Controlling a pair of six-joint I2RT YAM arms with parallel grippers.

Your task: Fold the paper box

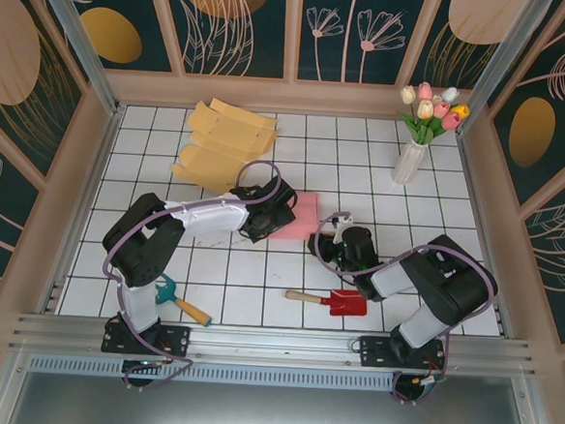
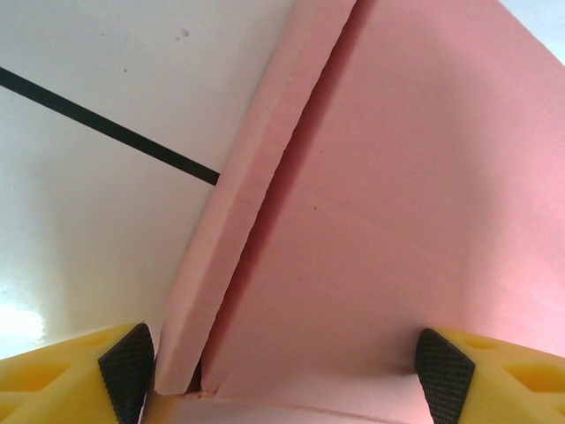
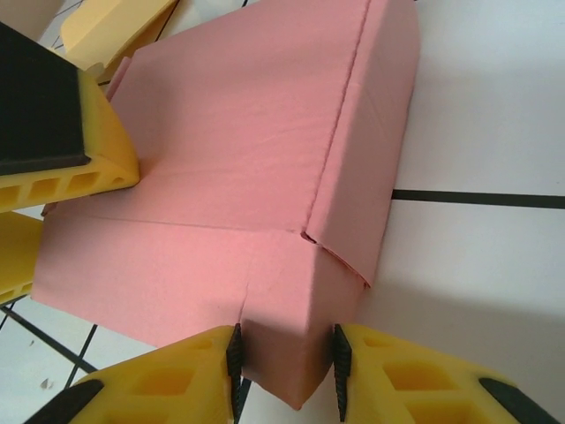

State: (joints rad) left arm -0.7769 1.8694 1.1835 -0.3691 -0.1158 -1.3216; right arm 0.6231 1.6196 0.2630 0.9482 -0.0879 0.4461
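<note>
**A:** How do the arms look?
**B:** Left arm (image 1: pixel 170 225) at seven o'clock, right arm (image 1: pixel 442 281) at five: black joints, silver-white forearms, looping purple-grey cables (image 1: pixel 113 249).
**A:** And the hands?
**B:** Left gripper (image 2: pixel 282 382) and right gripper (image 3: pixel 287 371) share yellow wedge fingers (image 3: pixel 159 384) with hollow cells and black textured pads (image 2: pixel 125 367).

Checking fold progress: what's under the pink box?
White tiled table shows around the box; the patch directly beneath it is covered, and so is its inside.

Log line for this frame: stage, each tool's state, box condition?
stage: folding in progress | left tool: open, astride pink box | right tool: pinching pink box corner | pink box: partly folded
</note>
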